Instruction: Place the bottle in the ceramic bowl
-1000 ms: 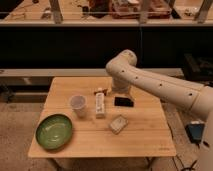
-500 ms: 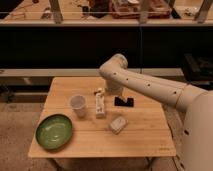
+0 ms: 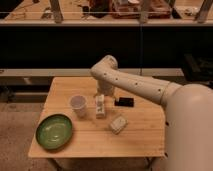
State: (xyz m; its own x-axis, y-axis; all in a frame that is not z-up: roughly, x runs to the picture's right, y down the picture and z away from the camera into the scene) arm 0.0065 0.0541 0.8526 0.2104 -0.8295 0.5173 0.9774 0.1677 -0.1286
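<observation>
The slim white bottle (image 3: 100,106) lies on the wooden table (image 3: 145,135) near its middle, just right of the translucent white cup (image 3: 78,105). The glossy green ceramic bowl (image 3: 54,131) sits at the table's front left corner with nothing in it. My white arm reaches in from the right and bends down at its joint. My gripper (image 3: 104,93) hangs at the far end of the bottle, well above it. The arm hides part of the gripper.
A small pale squarish block (image 3: 118,123) lies right of and in front of the bottle. A flat black object (image 3: 124,102) lies to the bottle's right. A dark shelf and rail run behind the table.
My arm has swung left across the table, bringing the gripper from near the black object to well above the bottle. The bottle, cup, bowl and block have not moved.
</observation>
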